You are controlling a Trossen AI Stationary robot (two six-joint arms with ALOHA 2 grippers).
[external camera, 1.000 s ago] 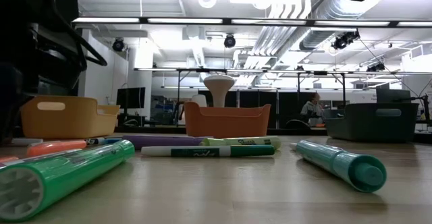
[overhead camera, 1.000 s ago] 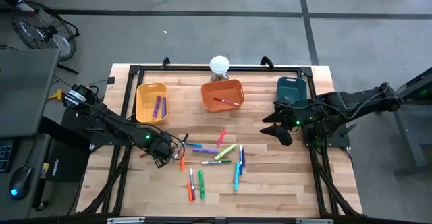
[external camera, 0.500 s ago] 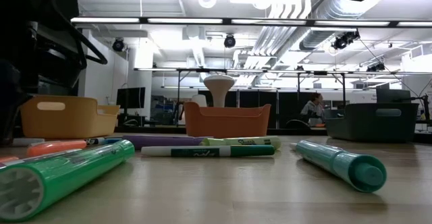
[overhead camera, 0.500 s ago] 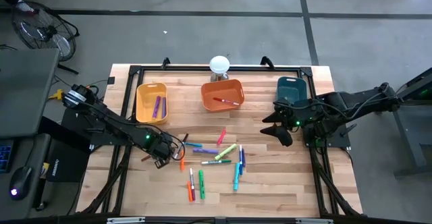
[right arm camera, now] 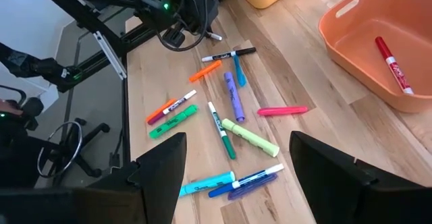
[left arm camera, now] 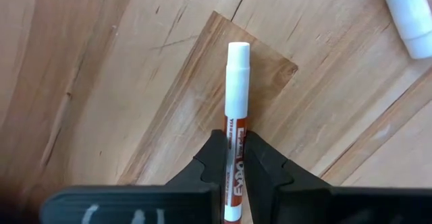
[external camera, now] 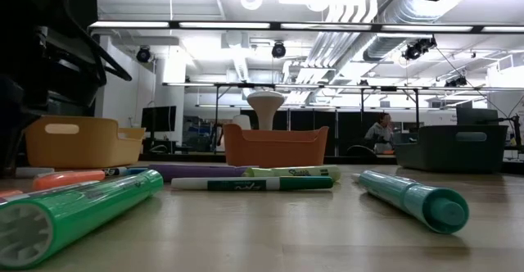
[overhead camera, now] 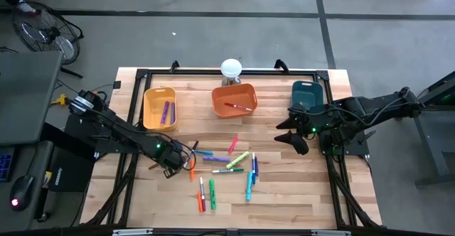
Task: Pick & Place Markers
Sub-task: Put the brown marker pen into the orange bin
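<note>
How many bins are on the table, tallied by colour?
Yellow bin: 1
Orange bin: 1
Teal bin: 1
Total: 3 bins

I see three bins in a row along the far side of the table (overhead camera: 284, 193): the left bin (overhead camera: 158, 108), the middle bin (overhead camera: 234, 100) and the right bin (overhead camera: 308, 96). Two markers (overhead camera: 168, 112) lie in the left bin, and one marker (overhead camera: 239, 106) lies in the middle one. A round stand (overhead camera: 231, 69) sits just behind the middle bin. Nearer me, at mid-table, the loose markers (overhead camera: 226, 166) lie scattered. My left gripper (overhead camera: 170, 166) is at their left edge, low over the boards, clamped on one marker (left arm camera: 235, 129) that seems to lie on the wood. My right gripper (overhead camera: 293, 138) sits in front of the right bin, well apart from the scatter.
</note>
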